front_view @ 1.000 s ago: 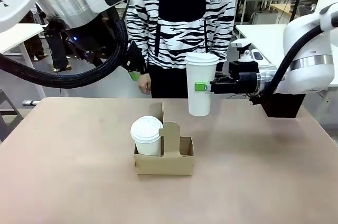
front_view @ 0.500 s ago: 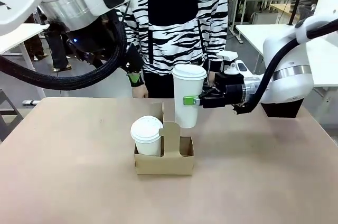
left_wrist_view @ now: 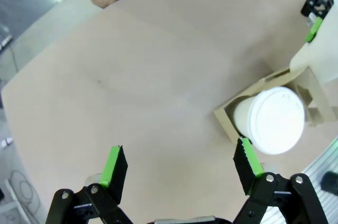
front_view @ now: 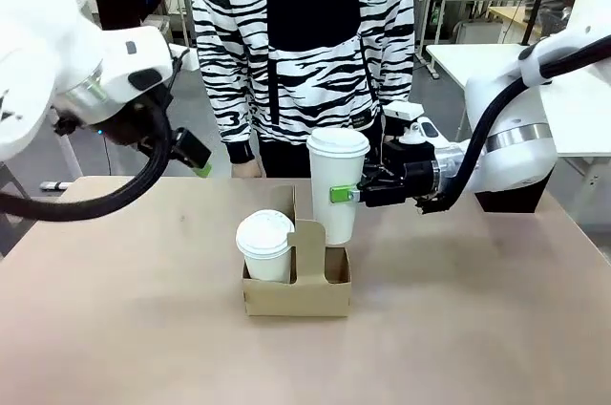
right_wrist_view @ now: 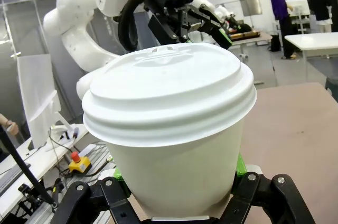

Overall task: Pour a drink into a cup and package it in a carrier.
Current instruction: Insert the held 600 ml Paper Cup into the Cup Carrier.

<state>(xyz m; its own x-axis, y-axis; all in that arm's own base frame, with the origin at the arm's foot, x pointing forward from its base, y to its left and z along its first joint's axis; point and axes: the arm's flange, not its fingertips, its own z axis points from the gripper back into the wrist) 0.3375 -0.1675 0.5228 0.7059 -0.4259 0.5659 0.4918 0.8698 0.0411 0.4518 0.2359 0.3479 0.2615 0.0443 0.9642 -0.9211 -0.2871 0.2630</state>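
Observation:
My right gripper (front_view: 348,194) is shut on a tall white lidded cup (front_view: 334,185), upright, its base just above the right-hand hole of the brown cardboard carrier (front_view: 298,295). A second lidded cup (front_view: 264,243) stands in the carrier's left hole. In the right wrist view the held cup (right_wrist_view: 169,129) sits between my fingers. My left gripper (front_view: 196,159) hangs open above the table's far left; its wrist view has the open gripper (left_wrist_view: 180,160) over bare tabletop, with the carrier (left_wrist_view: 224,121) and its cup (left_wrist_view: 269,121) to one side. The drink is out of view.
A person in a black-and-white striped top (front_view: 305,42) stands at the far edge, one hand (front_view: 246,168) by the table edge. The brown tabletop (front_view: 115,309) is bare left, right and in front of the carrier. White tables (front_view: 573,90) stand behind at right.
My right gripper has carried the cup leftward and down to just over the carrier's right hole. The left arm has swung away to the left and dropped lower.

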